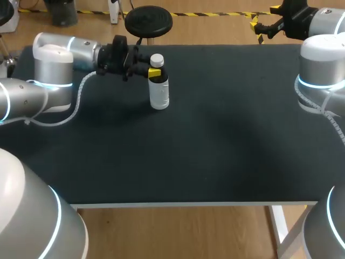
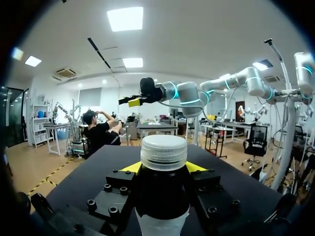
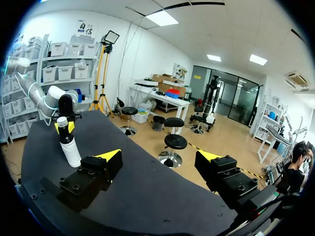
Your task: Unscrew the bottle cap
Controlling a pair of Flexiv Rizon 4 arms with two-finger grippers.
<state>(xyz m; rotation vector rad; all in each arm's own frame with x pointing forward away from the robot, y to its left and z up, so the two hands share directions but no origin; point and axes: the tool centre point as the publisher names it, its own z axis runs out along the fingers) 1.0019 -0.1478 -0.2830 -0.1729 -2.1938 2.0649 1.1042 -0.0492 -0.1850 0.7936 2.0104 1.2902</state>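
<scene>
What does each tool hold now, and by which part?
The left tool grips the bottle at its dark upper part, just below the white cap. The right tool holds nothing.

Pretty evenly lit in here, nothing dim. It all comes from flat ceiling panels (image 2: pixel 125 18) overhead, and seen from the left wrist they burn out to pure white. The black table (image 1: pixel 215 135) soaks up nearly everything, so shadows stay weak. There's just a soft smudge on the mat at the foot of the bottle (image 1: pixel 159 89), falling toward 9 o'clock; the bottle itself sits around 11 o'clock on the table. Its white cap (image 2: pixel 164 151) catches a bright sheen on top. The glossy shells of the left arm (image 1: pixel 54 59) and right arm (image 1: pixel 322 59) carry pale highlights, and their cyan rings (image 1: pixel 318 83) glow on their own.
</scene>
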